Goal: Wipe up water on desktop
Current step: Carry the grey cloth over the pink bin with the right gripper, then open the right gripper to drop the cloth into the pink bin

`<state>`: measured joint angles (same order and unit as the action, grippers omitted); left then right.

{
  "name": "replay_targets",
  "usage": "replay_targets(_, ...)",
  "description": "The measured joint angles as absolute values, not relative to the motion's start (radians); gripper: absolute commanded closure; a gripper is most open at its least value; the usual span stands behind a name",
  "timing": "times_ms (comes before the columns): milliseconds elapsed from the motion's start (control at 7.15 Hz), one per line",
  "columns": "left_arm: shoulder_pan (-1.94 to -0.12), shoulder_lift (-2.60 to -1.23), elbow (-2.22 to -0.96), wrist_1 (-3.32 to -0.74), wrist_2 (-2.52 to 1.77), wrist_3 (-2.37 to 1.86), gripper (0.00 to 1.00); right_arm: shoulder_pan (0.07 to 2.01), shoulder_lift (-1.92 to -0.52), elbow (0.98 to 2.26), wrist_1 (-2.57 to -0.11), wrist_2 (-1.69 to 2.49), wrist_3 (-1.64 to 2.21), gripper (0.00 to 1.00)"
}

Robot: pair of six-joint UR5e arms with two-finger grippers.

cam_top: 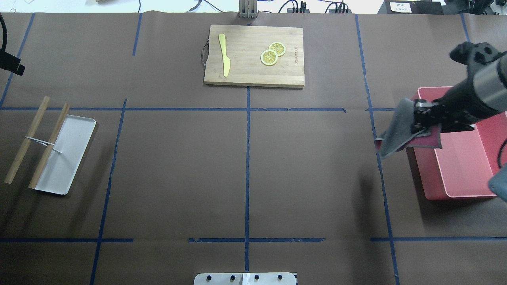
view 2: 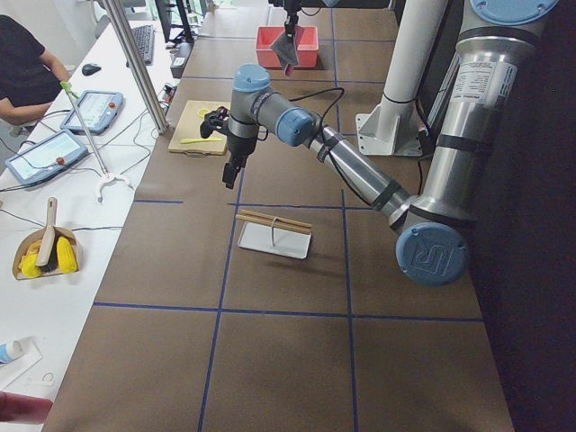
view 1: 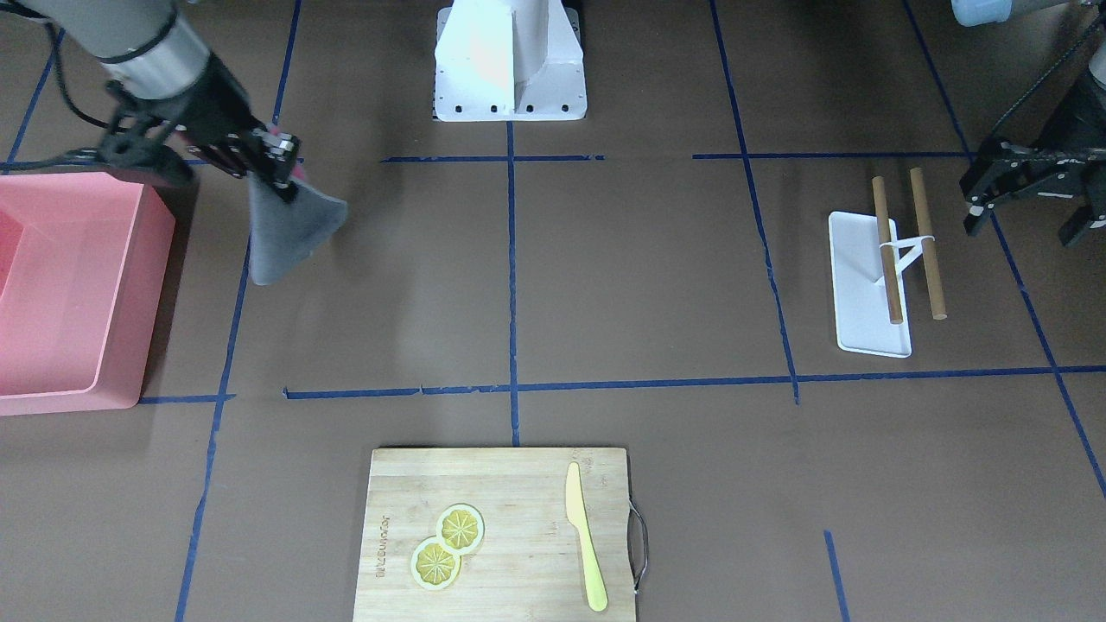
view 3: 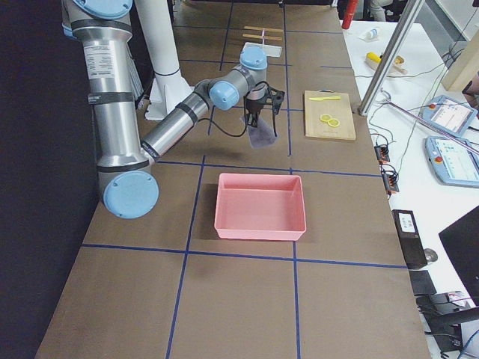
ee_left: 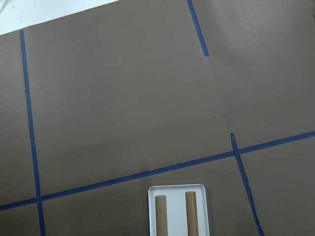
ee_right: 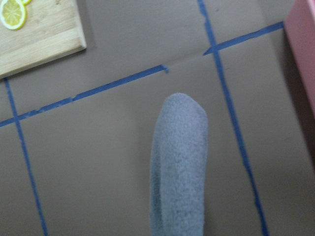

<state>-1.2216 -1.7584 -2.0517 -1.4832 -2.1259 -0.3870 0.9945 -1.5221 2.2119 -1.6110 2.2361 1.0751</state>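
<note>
Cloth (view 1: 289,233) hangs above desktop (view 1: 648,276) beside pink bin (view 1: 147,302), pinched by right gripper (view 1: 281,177); left gripper (view 1: 1026,226) fingers wide, empty

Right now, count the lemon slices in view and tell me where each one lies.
2. Both lie on the bamboo cutting board, edges overlapping: one lemon slice nearer the robot, the other just beyond it. None looks hidden.

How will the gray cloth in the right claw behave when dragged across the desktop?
Probably floppy: the gray cloth hangs limp from the right claw. Its fuzzy pile suggests light weight and some drag on the desktop.
</note>
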Motion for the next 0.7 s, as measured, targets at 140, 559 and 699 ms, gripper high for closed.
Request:
replay_targets(140,-1.222,-1.753,-2.059,-1.483,-2.126,-0.389,0.00,1.078,-1.614,2.214,-1.611,2.250,0.911,0.98)
replay_targets(559,-1.221,-1.744,-2.068,-1.483,-2.126,-0.394,0.00,1.309,-1.736,2.088,-1.608,2.306,0.474,0.85)
replay_targets(699,-1.221,-1.744,-2.069,-1.483,-2.126,-0.394,0.00,1.326,-1.732,2.042,-1.604,2.304,0.428,0.19)
